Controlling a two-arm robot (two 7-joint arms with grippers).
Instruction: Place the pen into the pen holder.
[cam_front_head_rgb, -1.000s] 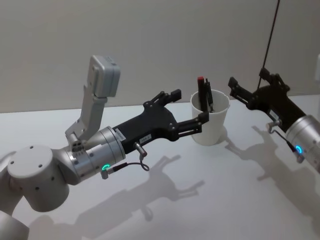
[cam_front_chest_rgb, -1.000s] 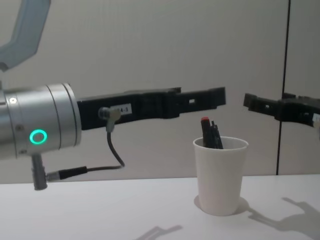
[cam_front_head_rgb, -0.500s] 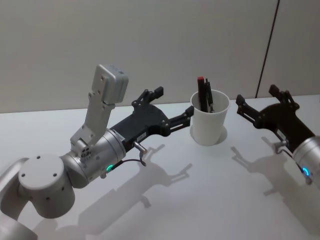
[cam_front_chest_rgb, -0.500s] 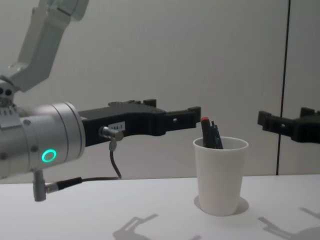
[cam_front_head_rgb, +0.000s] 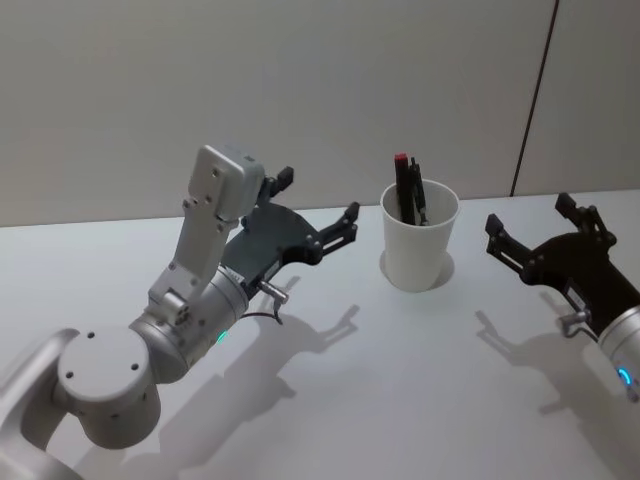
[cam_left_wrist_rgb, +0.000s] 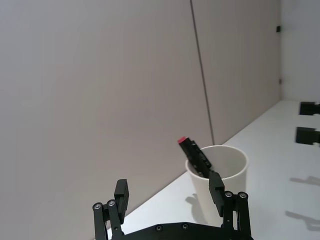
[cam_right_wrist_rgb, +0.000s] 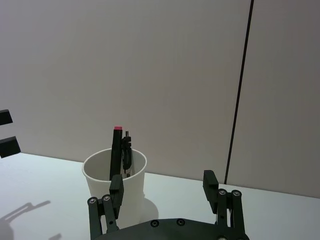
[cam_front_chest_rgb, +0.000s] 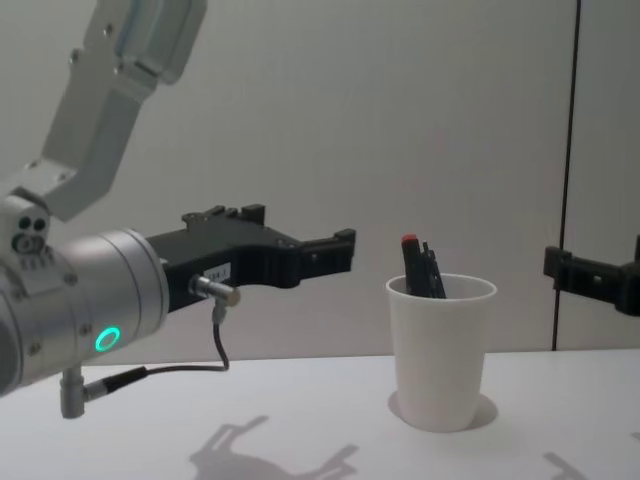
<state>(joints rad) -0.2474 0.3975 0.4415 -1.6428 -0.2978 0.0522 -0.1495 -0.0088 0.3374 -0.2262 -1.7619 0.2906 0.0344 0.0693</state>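
Flanking the pen holder, both hands gape empty.

The pen holder hides the lower part of the pen.

Head view: high, looking forward and down on the white table; wall behind; both arms enter from the lower corners.
Chest view: low, looking level across the table; sees the pen holder side-on, close.
Left wrist view: behind the left gripper, facing the pen holder and the wall.
Right wrist view: behind the right gripper, facing the pen holder from the opposite side.
Shared: all 4 views hold the pen holder with the pen in it.
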